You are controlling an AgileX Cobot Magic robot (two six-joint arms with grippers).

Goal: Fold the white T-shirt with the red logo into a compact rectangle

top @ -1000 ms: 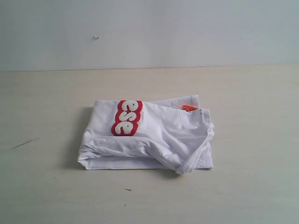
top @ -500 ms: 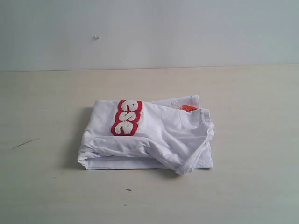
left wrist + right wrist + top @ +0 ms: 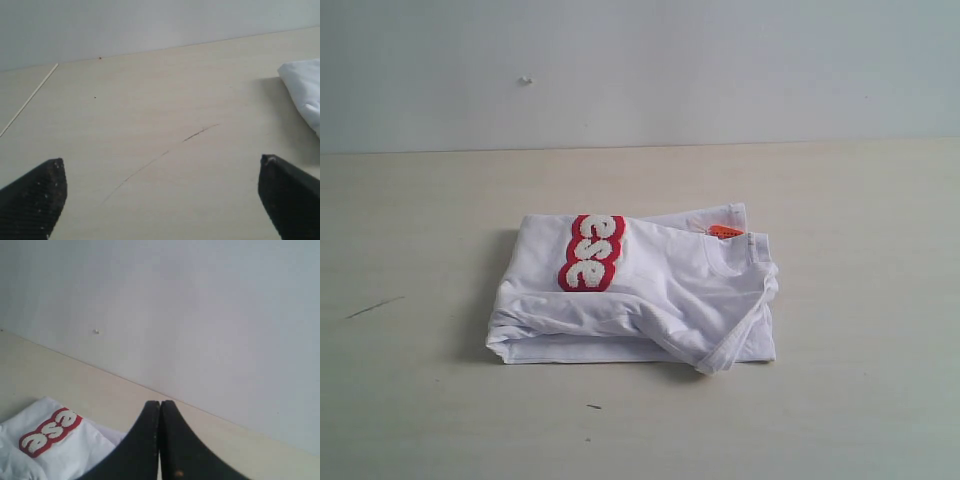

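The white T-shirt lies folded into a rough rectangle in the middle of the table, wrinkled, with its collar and orange neck tag at the back right. Part of the red logo shows on top as the letters "ese". No arm appears in the exterior view. My left gripper is open over bare table, with a corner of the T-shirt off to one side. My right gripper is shut with nothing in it, and past it lie the T-shirt and logo.
The pale wooden table meets a plain wall behind. A thin dark scratch runs across the tabletop under my left gripper, and a pale line marks the table further off.
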